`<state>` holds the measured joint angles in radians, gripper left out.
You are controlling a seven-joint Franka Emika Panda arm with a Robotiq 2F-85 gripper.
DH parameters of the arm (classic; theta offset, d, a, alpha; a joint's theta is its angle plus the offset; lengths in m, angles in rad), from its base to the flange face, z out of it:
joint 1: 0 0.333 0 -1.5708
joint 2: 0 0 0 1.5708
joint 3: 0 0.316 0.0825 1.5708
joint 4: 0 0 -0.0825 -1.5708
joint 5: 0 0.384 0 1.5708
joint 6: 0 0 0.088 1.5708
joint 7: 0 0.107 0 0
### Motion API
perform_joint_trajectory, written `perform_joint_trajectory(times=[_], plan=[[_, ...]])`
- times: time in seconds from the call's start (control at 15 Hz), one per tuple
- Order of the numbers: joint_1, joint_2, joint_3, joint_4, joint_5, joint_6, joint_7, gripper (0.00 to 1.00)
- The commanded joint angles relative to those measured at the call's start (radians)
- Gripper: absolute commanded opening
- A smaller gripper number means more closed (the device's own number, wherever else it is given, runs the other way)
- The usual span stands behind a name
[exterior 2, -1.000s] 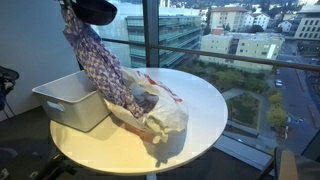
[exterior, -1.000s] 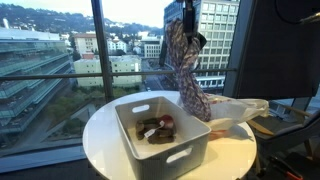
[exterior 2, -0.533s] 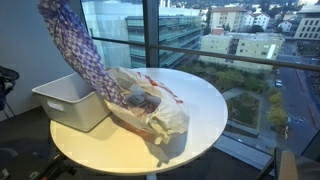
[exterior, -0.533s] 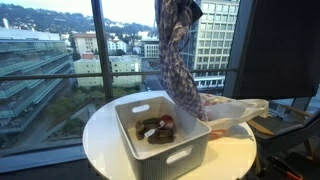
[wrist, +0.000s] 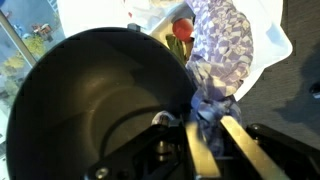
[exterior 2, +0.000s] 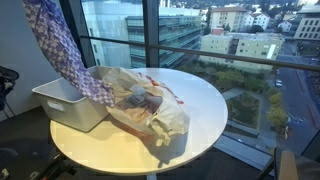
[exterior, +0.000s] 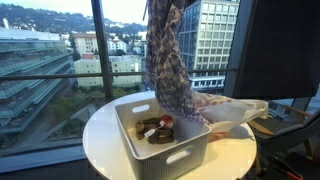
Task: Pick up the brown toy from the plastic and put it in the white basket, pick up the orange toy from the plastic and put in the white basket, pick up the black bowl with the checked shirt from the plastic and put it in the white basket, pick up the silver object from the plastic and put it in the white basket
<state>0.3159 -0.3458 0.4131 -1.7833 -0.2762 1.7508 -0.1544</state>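
Gripper [wrist: 212,138]: pressed together on bowl rim, cloth bunched at the fingers.
Bowl [wrist: 90,100]: aloft, held.
Shirt [exterior: 165,60]: hangs over basket [exterior: 185,155], lower end beside plastic [exterior: 238,110].
Brown toy [exterior: 150,128], orange toy [exterior: 168,121]: in basket.

Checked shirt [exterior: 166,60] (purple-white) aloft over white basket [exterior: 186,156]

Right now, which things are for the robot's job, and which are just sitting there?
For the job: gripper, black bowl, checked shirt, white basket, brown toy, orange toy, plastic.
Just there: round table, window rail, buildings outside.
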Motion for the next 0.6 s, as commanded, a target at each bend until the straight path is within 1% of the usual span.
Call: perform_joint_trajectory(times=[0.0,0.27,0.53], plan=[[0.014,-0.007,0.005,0.0,-0.014,0.071,0.025,0.1],[0.014,0.06,-0.018,-0.021,0.02,0.153,-0.005,0.1],[-0.005,0.168,-0.056,-0.125,0.014,0.243,-0.029,0.1]])
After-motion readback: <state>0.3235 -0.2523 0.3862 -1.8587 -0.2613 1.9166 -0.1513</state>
